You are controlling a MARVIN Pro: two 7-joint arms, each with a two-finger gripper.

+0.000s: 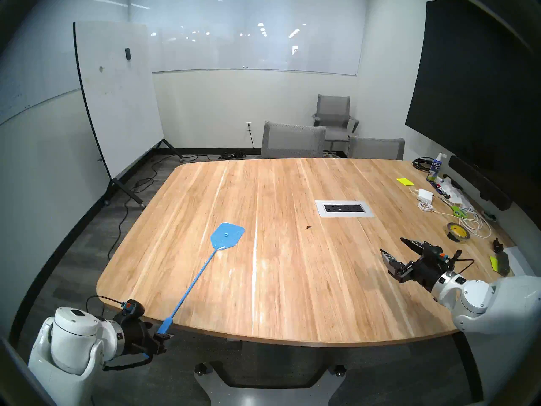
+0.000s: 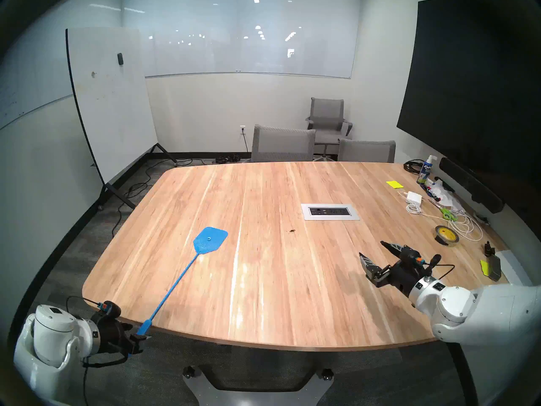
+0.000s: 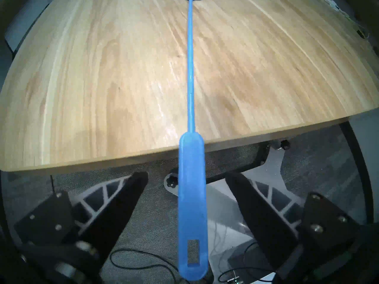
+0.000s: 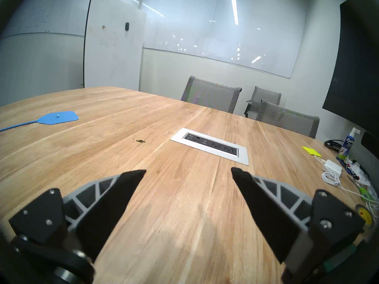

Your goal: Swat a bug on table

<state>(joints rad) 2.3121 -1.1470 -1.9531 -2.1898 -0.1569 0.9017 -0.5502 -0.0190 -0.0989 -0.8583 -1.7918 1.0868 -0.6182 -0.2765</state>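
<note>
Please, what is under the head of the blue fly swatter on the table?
The fly swatter head lies flat on the table, so only wood shows around it. What it covers is hidden. The bug is not under it; it lies apart, nearer the outlet panel.

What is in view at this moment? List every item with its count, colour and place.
Table: one, light wood, fills the middle.
Swatter: one, blue, flat on the table's left side, handle end over the near edge.
Bug: one dark speck, mid-table, near the outlet panel.
Outlet panel: one, silver, set into the table.
Chairs: three, grey, at the far side.
Whiteboard: one, white, on wheels, far left.
Screen: one, black, right wall.
Spray bottle: one, white and blue, far right.
Tape roll: one, dark, right side.
Scissors: one, green-handled, right side.
Left gripper: open, either side of the swatter handle.
Right gripper: open, over the table's right.
</note>
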